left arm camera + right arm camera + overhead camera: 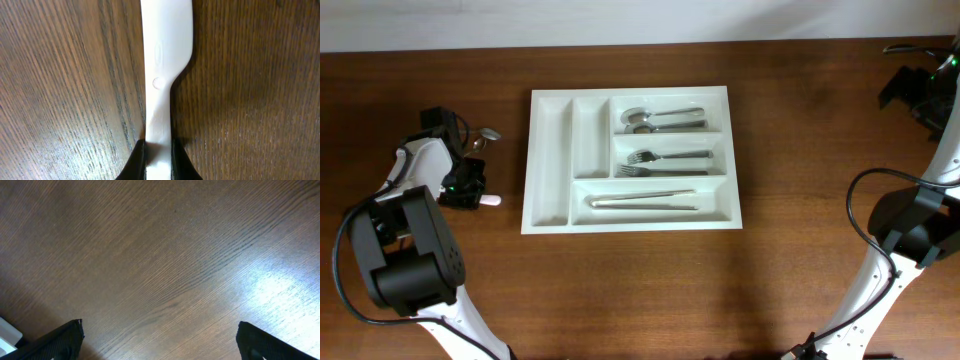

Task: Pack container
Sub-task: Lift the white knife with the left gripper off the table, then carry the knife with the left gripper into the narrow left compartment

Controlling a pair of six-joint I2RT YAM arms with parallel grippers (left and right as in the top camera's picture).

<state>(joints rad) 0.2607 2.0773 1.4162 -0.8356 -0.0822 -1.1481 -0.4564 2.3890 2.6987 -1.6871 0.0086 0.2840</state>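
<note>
The container (548, 160), a large white cutlery tray, lies mid-table. It holds spoons (660, 119) in the top right compartment, forks (665, 163) below them and metal knives (642, 201) in the bottom one; its two long left compartments look empty. My left gripper (468, 188) is low at the table left of the tray. In the left wrist view this left gripper (159, 147) is shut on the narrow part of a white plastic utensil (167, 50) lying on the wood; its tip (493, 200) pokes out toward the tray. My right gripper (157, 335) is open over bare wood.
A metal spoon (486, 134) lies on the table just behind the left gripper. The right arm (920, 90) sits at the far right back corner, well away from the tray. A cable (865, 225) loops near the right arm's base.
</note>
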